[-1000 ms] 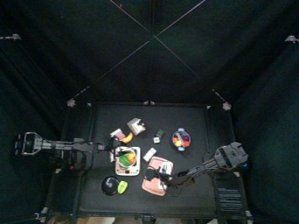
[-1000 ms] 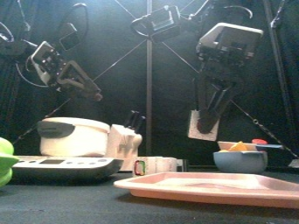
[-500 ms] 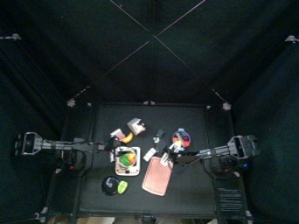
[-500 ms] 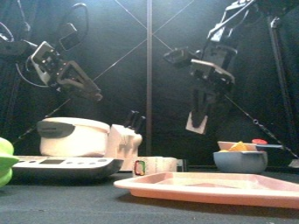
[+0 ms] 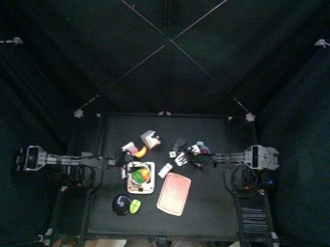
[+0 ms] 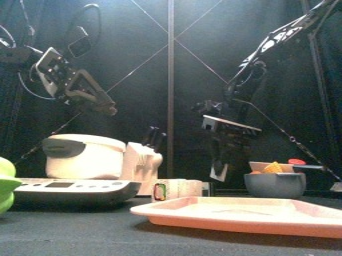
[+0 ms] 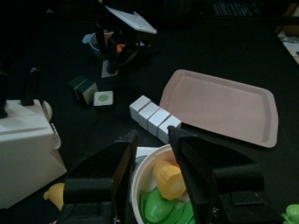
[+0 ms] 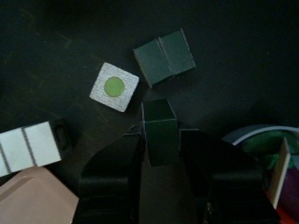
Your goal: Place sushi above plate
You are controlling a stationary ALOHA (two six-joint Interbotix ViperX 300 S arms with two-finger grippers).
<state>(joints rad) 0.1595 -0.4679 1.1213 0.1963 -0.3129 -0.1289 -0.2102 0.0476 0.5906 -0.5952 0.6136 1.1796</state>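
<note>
Left tool hung released over the worktop's left side. Just beyond the plate, the right tool was grasping the sushi by its flat white ends. Piece judged light, rigid, not easily crushed; gentle pressure unnecessary

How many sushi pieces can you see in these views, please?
4: one sushi piece held in the right gripper; a green-centred piece lying on the table; two dark pieces beside it. More may be hidden.
</note>
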